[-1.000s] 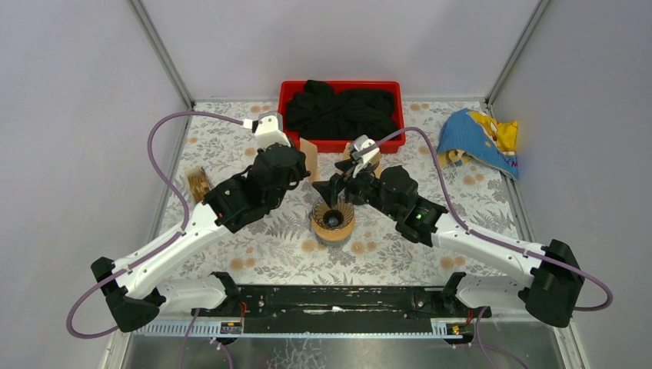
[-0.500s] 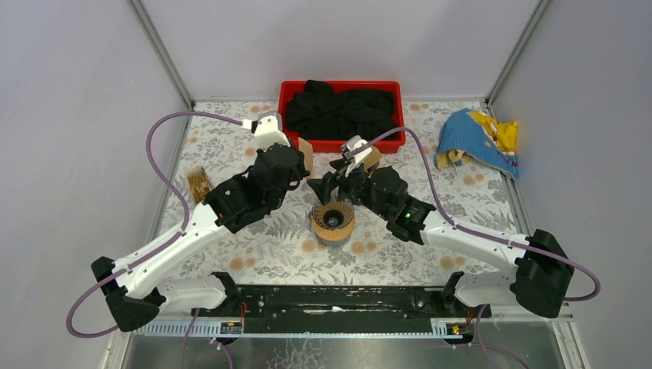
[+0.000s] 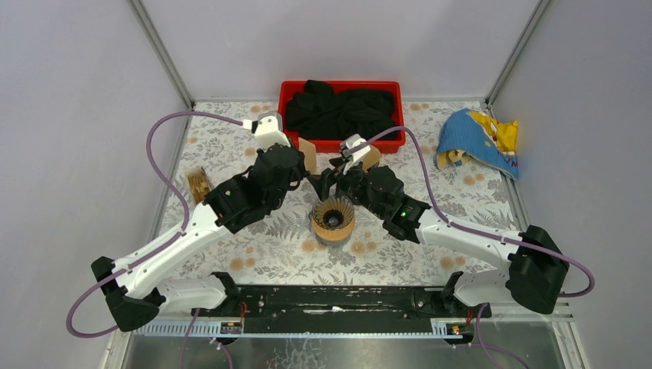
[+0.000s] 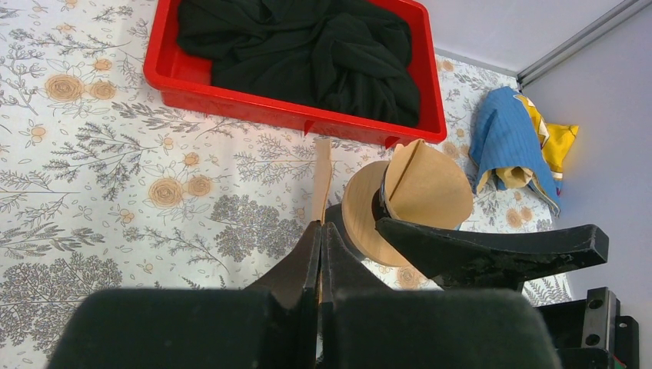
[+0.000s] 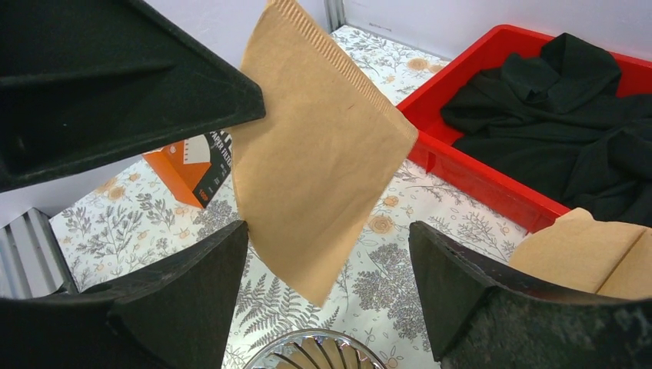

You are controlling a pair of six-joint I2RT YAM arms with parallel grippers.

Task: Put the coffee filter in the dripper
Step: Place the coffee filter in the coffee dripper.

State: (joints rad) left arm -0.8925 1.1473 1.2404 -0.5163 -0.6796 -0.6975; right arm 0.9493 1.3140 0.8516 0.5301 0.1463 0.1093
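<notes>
Dripper [image 3: 332, 220] at centre, unlined. Just beyond, toward 12 o'clock: coffee filter [image 5: 315, 146] aloft and flat, pinched by left gripper [image 4: 320, 231]; right gripper [image 5: 329, 246] spread around its lower corner, not yet gripping. Apparently mid hand-over. Next, probably: closing on the free edge, opening the cone, lowering toward 6 o'clock.

One dripper [image 3: 332, 219], one red tray [image 3: 388, 141], one black cloth [image 3: 342, 108], one blue-and-yellow cloth [image 3: 480, 142], one orange box [image 5: 188, 173]. Two brown paper filters close up: one flat filter [image 5: 315, 161], one cupped filter [image 4: 419, 192]. Two end effectors, the left end effector [image 4: 319, 228] and the right end effector [image 5: 329, 231].
</notes>
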